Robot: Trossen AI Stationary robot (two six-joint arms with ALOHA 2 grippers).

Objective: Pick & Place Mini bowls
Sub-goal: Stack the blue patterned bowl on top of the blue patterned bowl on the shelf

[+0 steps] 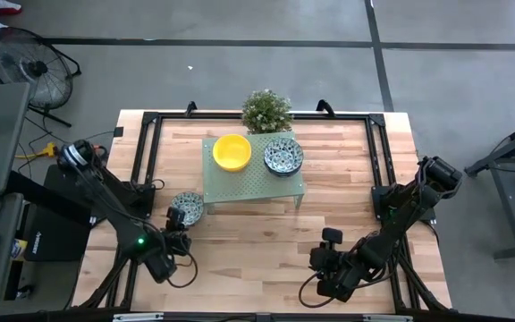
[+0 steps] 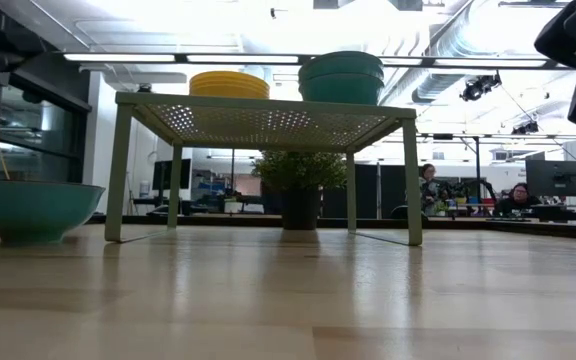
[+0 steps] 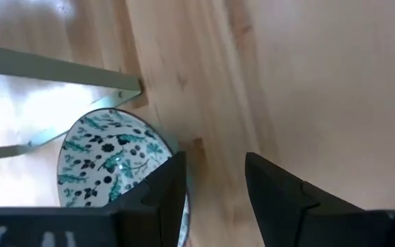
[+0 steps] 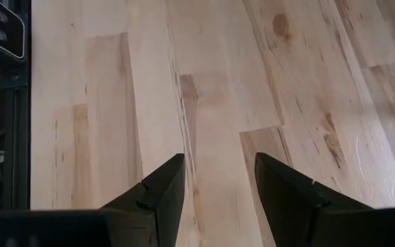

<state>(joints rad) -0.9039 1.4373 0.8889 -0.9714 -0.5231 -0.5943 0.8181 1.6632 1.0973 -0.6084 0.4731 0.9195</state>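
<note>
A patterned mini bowl (image 1: 187,207) (image 3: 105,165) stands on its base on the wooden table, just left of a pale green perforated shelf (image 1: 253,183). On the shelf top sit a yellow mini bowl stack (image 1: 232,151) and a patterned mini bowl stack (image 1: 283,156). My left gripper (image 1: 179,225) (image 3: 214,161) is open and slants down at the table bowl's near rim, one finger over the bowl's inside and the other outside. My right gripper (image 1: 322,261) (image 4: 218,161) hangs open over bare wood at the near right, holding nothing. My left gripper stands astride the patterned bowl's near rim (image 3: 186,199), coming from above and the near side. One finger (image 3: 163,192) covers the rim's inner edge. Whether either finger touches the bowl, I cannot tell. The bowl rests upright on the table.
A small potted plant (image 1: 266,109) stands behind the shelf at the far edge. A black frame (image 1: 146,152) runs along the table's sides. Open wood lies between the two arms in front of the shelf. People sit in the room beyond (image 2: 516,200).
</note>
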